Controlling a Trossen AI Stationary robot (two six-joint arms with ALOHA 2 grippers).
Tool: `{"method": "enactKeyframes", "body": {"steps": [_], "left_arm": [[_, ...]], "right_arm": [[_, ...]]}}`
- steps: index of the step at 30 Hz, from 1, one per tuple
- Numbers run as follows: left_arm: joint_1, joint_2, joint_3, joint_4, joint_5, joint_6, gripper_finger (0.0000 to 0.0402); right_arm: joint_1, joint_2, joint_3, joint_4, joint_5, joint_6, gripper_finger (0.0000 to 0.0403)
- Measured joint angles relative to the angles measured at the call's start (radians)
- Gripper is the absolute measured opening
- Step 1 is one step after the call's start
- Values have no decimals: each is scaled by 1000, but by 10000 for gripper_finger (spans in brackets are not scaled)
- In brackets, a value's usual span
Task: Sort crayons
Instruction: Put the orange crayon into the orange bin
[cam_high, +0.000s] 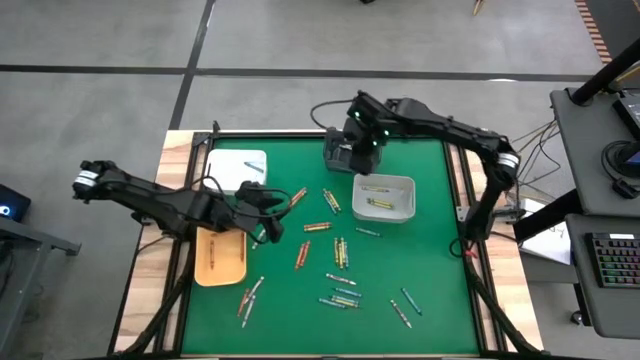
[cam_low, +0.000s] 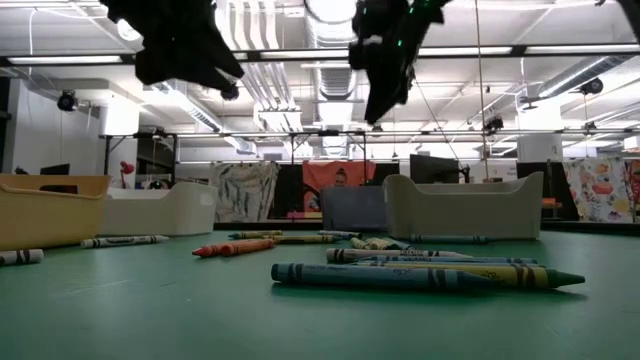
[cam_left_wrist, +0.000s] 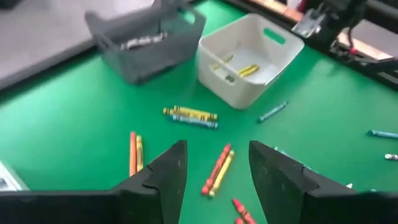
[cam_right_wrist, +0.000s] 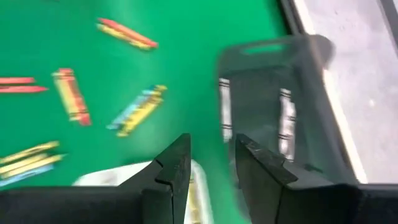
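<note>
The crayons (cam_high: 340, 252) are lying scattered flat on the green counter (cam_high: 430, 250) — a red and yellow pair (cam_left_wrist: 217, 170) is lying just ahead of the left gripper (cam_left_wrist: 214, 167), pointing lengthwise between its open, empty fingers. The right gripper (cam_right_wrist: 210, 163) is hovering over the grey bin (cam_right_wrist: 280, 106), fingers apart, empty — in an open workshop.
</note>
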Motion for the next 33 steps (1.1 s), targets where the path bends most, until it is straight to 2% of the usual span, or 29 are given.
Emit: {"method": "enactKeyframes", "body": {"steps": [4,11,19,25,33], "left_arm": [[0,51,0,1,58,-56,155],[-4,159,0,-3,137,-131,155],[-5,207,0,-9,161,-159,155],[4,208,0,-19,161,-92,155],[68,230,0,-16,151,26,155]], "right_arm": [[89,-88,-75,30,0,25,112],[258,-237,-277,209,2,100,112],[408,-352,-499,446,3,210,112],[465,-389,-604,584,12,270,112],[479,-391,-662,672,33,306,112]]}}
